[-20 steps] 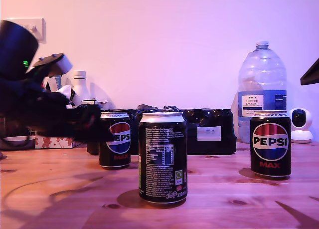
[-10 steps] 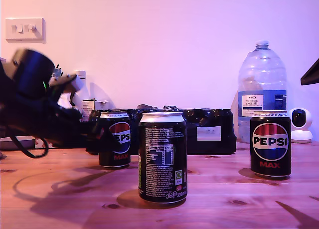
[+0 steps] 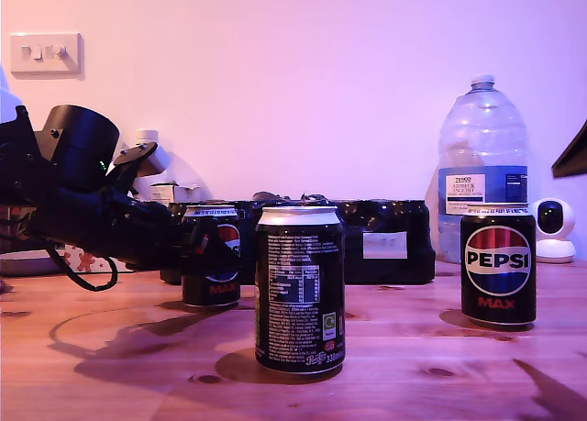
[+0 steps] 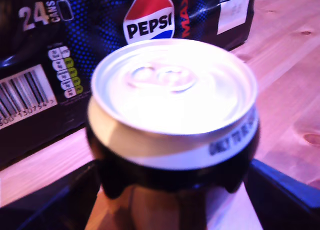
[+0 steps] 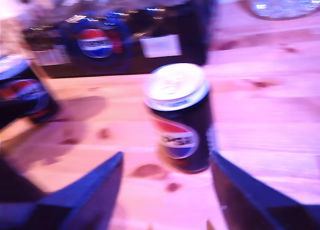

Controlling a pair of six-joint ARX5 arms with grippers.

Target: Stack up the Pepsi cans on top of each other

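Since a second ago, the arm on the exterior view's left has swung down from beside the wall switch and pushed forward, so that my first gripper (image 3: 204, 247) now brackets the far can (image 3: 213, 256), the one standing just in front of the multipack (image 3: 385, 242); I judge the reach is over and the pinch is the step in hand, the first of the stacking. Nothing is stacked yet: all three cans stand apart on the table (image 3: 404, 366), the near can (image 3: 299, 290) in the middle with its small print showing, the third can (image 3: 497, 265) well off to the exterior view's right by the water bottle (image 3: 482, 169). In the first wrist view the far can (image 4: 172, 115) fills the gap between my two fingers, which sit wide on either side; I see no pad pressing the wall, so the jaws read as spread and holding nothing. My second gripper (image 5: 165, 190) is likewise spread and empty, hovering above a can (image 5: 179, 117) that stands clear of its fingers, though that view is blurred. Closing squarely on the far can matters, since a thin wall dents easily.
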